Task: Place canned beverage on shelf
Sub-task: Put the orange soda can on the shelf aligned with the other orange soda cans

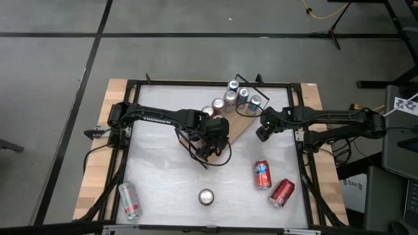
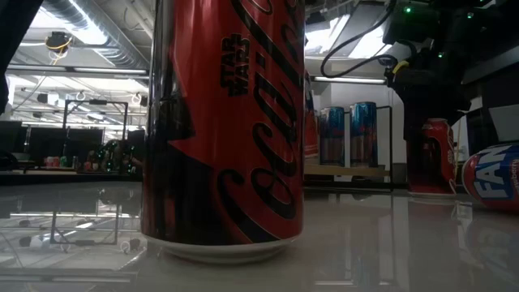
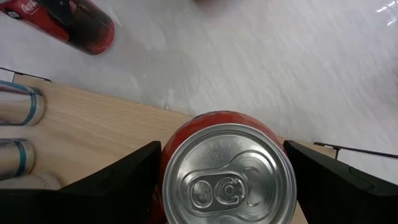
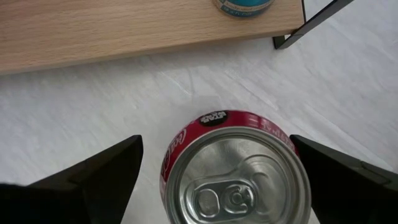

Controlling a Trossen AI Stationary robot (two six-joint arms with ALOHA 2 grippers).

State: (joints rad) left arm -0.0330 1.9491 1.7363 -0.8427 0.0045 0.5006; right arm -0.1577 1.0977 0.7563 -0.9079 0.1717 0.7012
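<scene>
The shelf (image 1: 243,121), a light-wood board, lies at the table's far middle with several cans (image 1: 238,94) standing on it. My left gripper (image 1: 210,137) is over the shelf's near end, shut on an upright red can (image 3: 227,180). My right gripper (image 4: 216,138) hangs open just off the shelf's right side (image 4: 124,25). Its fingers stand on either side of a second red can (image 4: 236,180) without touching it. That can stands on the white tabletop. My left gripper pinches the red can between its two fingers, on opposite sides of its wall (image 3: 168,169) just under the top rim. The fingers come steeply from above. The can is upright over the shelf's wood (image 3: 93,124); the can itself hides whether its base rests there.
Loose cans lie toward the near edge: a red one on its side (image 1: 282,192), a red-and-blue one (image 1: 262,174), an upright one (image 1: 206,196) that fills the low view (image 2: 223,122), and a silver one on its side (image 1: 129,200). A black frame (image 1: 196,83) rims the tabletop.
</scene>
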